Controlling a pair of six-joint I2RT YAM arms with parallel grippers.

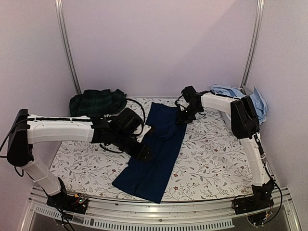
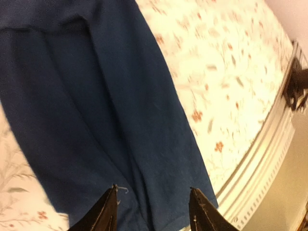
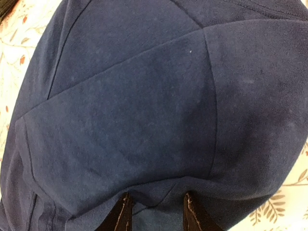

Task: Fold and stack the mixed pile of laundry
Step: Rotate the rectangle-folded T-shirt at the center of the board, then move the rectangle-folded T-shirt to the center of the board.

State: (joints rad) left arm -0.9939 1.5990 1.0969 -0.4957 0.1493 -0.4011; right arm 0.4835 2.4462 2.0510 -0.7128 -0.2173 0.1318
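Navy T-shirt (image 1: 156,154) lies as a long strip, apparently part-folded. Left gripper (image 2: 154,211) at its near-left edge, jaws apart, holding nothing. Right gripper (image 3: 156,214) at its far end; pinch unclear. Plaid piece (image 1: 96,102) far-left of it and light blue shirts (image 1: 240,94) far-right lie heaped. No stack yet, so most work remains.

**Work surface.** A table (image 1: 159,212), edged on the near side by a ribbed aluminium rail, is covered by a white sheet printed with leafy floral vines (image 1: 211,154), which lies flat. Two things lie directly on the sheet and a third sits in a bin, well apart from one another.
- A long navy blue cloth garment (image 1: 163,144) is folded into a narrow strip. It runs diagonally from far centre almost to the near edge, and its near end is broader.
- A dark green plaid cloth bundle (image 1: 96,102) lies crumpled at the far left corner.
- A heap of crumpled light blue cloth shirts (image 1: 228,90) sits in the bin at the far right corner.
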